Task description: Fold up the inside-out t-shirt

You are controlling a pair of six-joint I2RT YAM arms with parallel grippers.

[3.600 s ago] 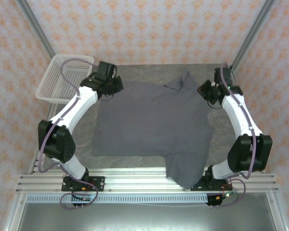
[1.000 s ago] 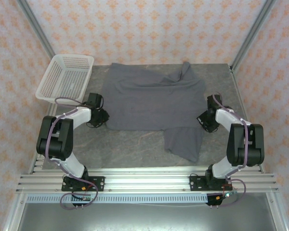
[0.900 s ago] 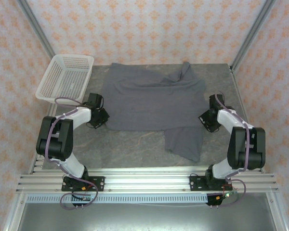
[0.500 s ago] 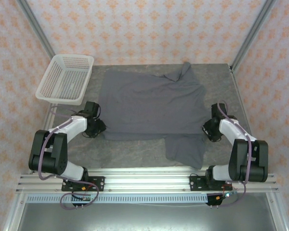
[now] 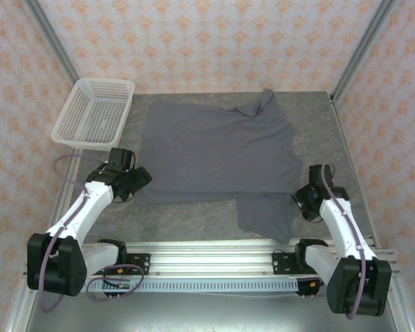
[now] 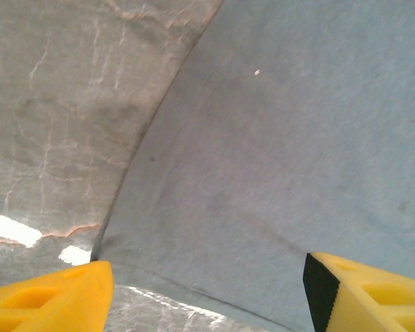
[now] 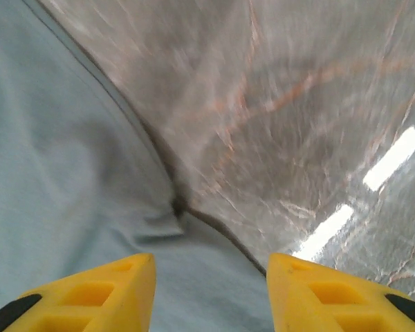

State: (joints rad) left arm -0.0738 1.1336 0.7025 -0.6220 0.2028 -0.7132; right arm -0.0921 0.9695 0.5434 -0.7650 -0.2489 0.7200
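Nearest us, the left gripper (image 6: 207, 277) is hovering with its yellow fingers spread wide and gripping nothing, right over the near-left hem corner of the inside-out t-shirt (image 5: 218, 152). Across from it, the right gripper (image 7: 209, 263) is also standing apart and empty, over the notch where the near sleeve (image 5: 263, 216) is meeting the body. The shirt is lying flat just beyond both, its long axis running left to right, so each arm is sitting nearest its own end. The cloth is looking soft, matte and slate-grey on the glossy veined grey table (image 5: 194, 218). Further back the far sleeve (image 5: 265, 104) is bunching slightly, and a white mesh basket (image 5: 93, 111) is sitting far left.
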